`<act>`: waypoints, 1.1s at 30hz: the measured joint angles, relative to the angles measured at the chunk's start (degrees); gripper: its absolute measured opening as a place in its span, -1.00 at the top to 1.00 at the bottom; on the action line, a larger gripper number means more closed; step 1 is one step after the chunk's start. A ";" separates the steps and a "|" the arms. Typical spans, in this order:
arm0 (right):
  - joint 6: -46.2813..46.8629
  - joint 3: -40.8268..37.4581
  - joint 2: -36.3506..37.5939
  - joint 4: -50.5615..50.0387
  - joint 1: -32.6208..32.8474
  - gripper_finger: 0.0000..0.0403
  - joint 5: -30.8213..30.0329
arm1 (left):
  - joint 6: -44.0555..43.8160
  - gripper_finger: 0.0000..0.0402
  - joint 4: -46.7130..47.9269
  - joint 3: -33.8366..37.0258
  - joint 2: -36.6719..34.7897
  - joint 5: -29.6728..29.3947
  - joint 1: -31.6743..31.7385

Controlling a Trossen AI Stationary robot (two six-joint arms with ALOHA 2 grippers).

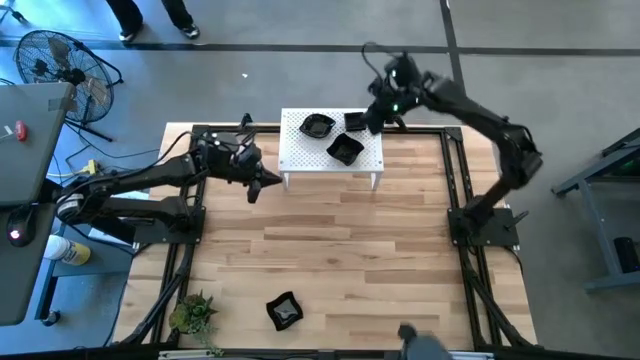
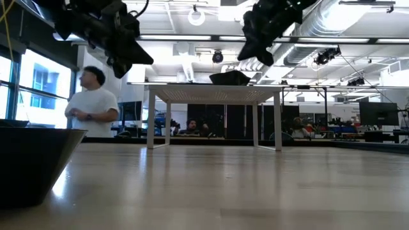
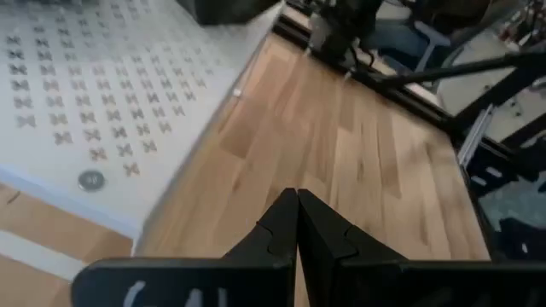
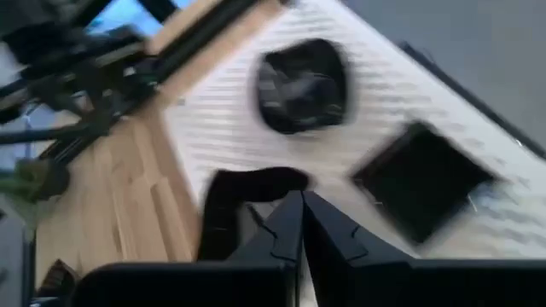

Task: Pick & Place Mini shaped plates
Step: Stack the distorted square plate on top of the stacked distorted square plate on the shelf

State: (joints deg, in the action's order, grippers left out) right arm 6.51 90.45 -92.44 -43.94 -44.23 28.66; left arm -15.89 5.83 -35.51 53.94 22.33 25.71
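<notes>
1. The right gripper [image 1: 378, 118] hangs over the far right corner of the white perforated rack [image 1: 300, 155], its fingers [image 4: 300, 223] pressed together with nothing between them. Its arm reaches in from the right side of the table, bent at the elbow and folded back toward the rack.
2. The left gripper [image 1: 262, 183] sits just off the rack's near left corner, above the wood, its fingers [image 3: 297, 228] also pinched closed and empty. Its arm stretches low across from the left edge.
3. The table [image 1: 340, 250] is pale wooden planking inside a dark frame. Beyond it lie a grey floor and a floor fan [image 1: 55, 62]; the low view shows an open hall with a person [image 2: 92, 105] standing at left.
4. The rack stands on short legs at the far middle of the table and carries three mini shaped plates: a rounded one [image 1: 318, 125], a square one [image 1: 355, 122] beside the right gripper, and one [image 1: 346, 149] nearer the front.
5. A fourth plate [image 1: 284, 311] lies alone near the table's front edge, close to a small green plant [image 1: 194, 313].
</notes>
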 joint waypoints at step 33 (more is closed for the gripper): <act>7.17 -40.36 44.27 35.39 26.41 0.98 -28.02 | -28.89 0.62 20.73 -5.30 9.10 -29.57 -48.04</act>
State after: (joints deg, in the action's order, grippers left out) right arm 13.69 50.09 -48.17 -8.55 -17.82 0.63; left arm -44.78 26.56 -40.80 63.04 -7.24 -22.34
